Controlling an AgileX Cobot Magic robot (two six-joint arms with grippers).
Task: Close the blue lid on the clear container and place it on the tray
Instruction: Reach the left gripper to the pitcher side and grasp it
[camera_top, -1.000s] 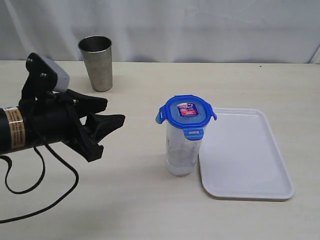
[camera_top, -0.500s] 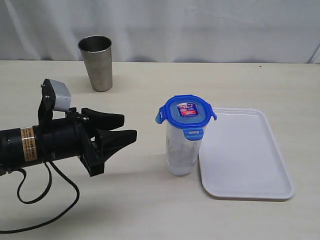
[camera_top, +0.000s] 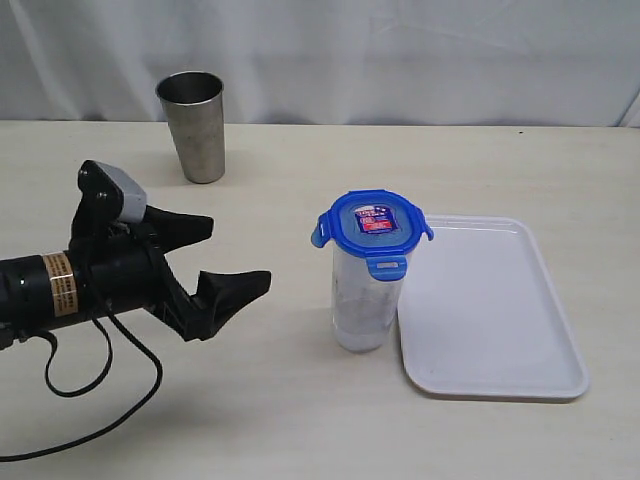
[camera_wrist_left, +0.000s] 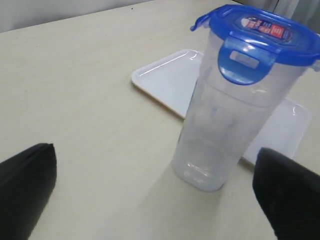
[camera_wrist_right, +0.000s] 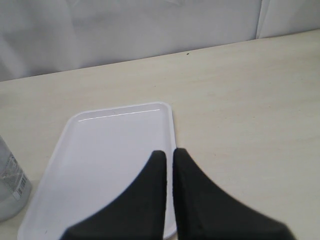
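We hold the left tool wide apart, to fit around the clear container.
It carries the blue lid and stands on the desk just beside the tray; the right tool is pressed together.

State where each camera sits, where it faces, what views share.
Exterior: off the arms, looking down across the table; left gripper shows, open.
Left wrist: on the left arm, facing the clear container and blue lid past its jaws.
Right wrist: on the right arm, facing the tray over the shut right gripper.
Shared: all show the tray.
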